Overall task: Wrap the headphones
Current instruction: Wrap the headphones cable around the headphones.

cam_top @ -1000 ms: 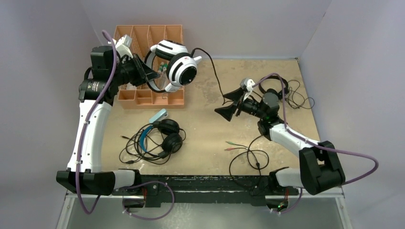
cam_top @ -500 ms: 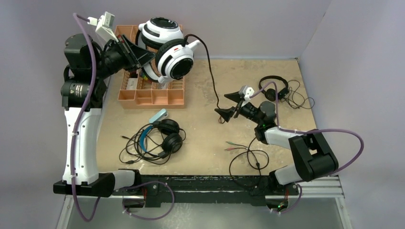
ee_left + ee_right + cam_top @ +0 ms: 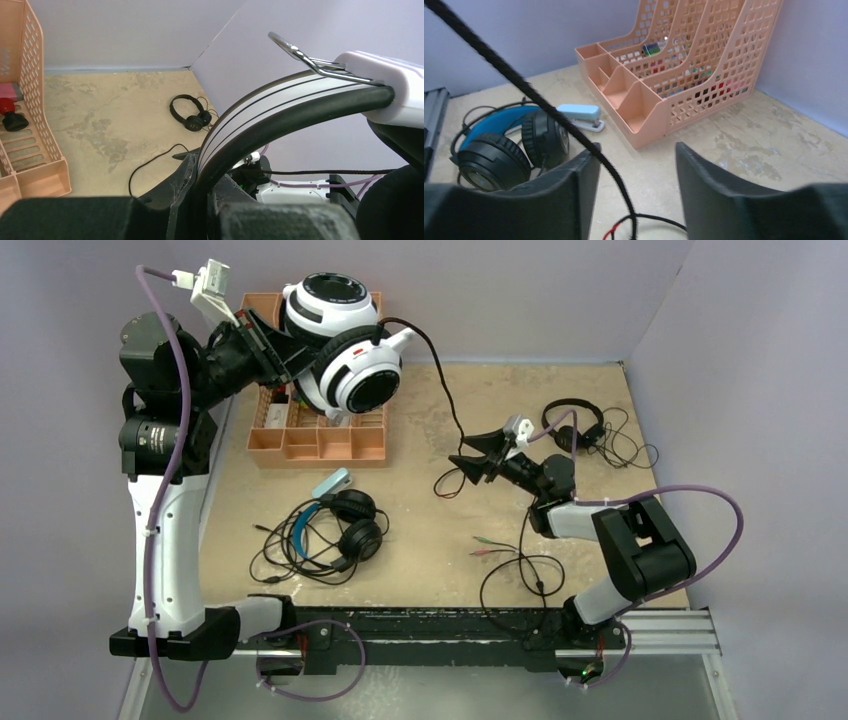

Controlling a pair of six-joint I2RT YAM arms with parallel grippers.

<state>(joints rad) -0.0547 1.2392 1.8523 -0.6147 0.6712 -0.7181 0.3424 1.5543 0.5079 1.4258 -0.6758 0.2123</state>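
Height is what has changed: over the last second the left arm has swung the white-and-black over-ear headset (image 3: 345, 350) up and back, so it now hangs higher above the peach plastic desk organiser (image 3: 320, 440). The left jaws are clamped on its white headband (image 3: 280, 107). The right arm has kept its jaws almost in place under the headset's thin black cable (image 3: 447, 400), which drops from the earcup to them. In the right wrist view that cable (image 3: 549, 117) runs across the gap between the parted jaws, seemingly unpinched.

I judge the cord is being drawn clear of the sandy bench (image 3: 430, 520) for winding, with no turns made yet. The slim all-black headset (image 3: 573, 425) lies at the far right and the black headset with a blue headband (image 3: 335, 525) lies near the front, both untouched.

No brand or lettering is legible; a small red mark on the earcup (image 3: 372, 343) is too small to read
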